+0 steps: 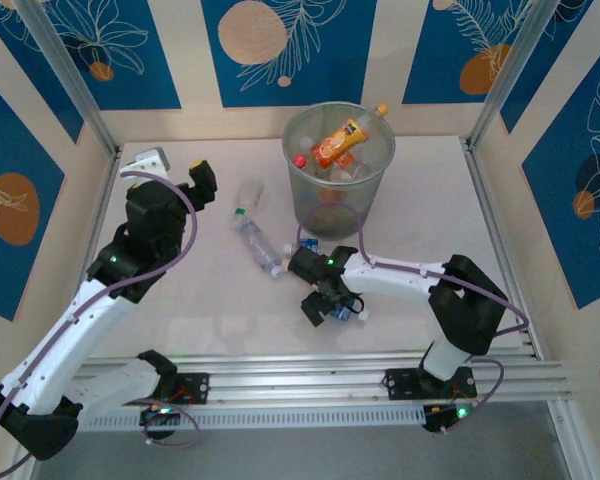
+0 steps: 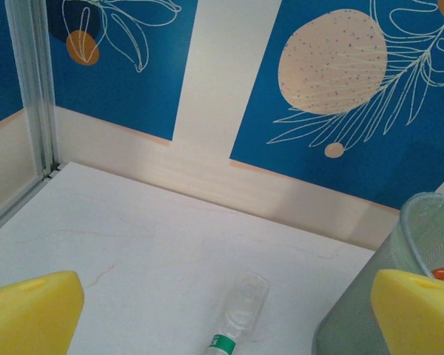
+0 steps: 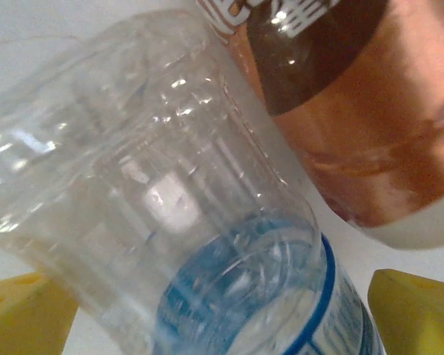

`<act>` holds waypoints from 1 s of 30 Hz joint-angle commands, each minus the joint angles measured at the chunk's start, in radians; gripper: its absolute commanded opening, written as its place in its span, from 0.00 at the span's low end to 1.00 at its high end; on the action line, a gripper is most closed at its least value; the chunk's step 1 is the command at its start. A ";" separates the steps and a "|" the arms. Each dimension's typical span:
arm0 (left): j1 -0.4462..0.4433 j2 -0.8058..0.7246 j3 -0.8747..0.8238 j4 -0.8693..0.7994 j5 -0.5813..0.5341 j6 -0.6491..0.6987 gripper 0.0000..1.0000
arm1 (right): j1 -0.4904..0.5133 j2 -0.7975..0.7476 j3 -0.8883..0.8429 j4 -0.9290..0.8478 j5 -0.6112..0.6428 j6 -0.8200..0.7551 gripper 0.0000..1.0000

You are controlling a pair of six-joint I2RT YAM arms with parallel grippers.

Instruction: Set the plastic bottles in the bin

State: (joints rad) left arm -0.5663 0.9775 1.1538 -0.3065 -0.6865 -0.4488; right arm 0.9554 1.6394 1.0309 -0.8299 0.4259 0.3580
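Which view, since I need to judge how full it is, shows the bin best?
Top external: it looks down on the whole bin, rim to base, with bottles piled inside. In the left wrist view the bin is cut off at the lower right, part of its rim and mesh wall.

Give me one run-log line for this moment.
left gripper open, empty | right gripper open over blue-label bottle, brown-label bottle beside it | two bottles lie left of bin | orange-label bottle in bin

Glossy clear plastic bottles [image 3: 170, 207]; fine mesh bin [image 1: 338, 170], perhaps plastic; smooth matt table [image 1: 220, 300].
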 commanded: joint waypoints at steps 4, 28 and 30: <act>0.020 -0.014 -0.005 -0.011 -0.010 -0.023 1.00 | 0.018 0.035 -0.006 0.006 -0.022 0.010 0.98; 0.036 -0.009 0.001 -0.001 0.004 -0.033 0.99 | 0.078 0.038 0.074 -0.022 -0.104 -0.044 0.44; 0.037 -0.008 0.001 0.001 0.004 -0.033 0.99 | 0.085 0.000 0.100 -0.044 -0.094 -0.045 0.42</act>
State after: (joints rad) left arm -0.5442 0.9779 1.1522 -0.3149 -0.6853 -0.4706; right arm 1.0264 1.7084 1.0763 -0.8272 0.3538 0.3271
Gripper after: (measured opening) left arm 0.994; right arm 0.587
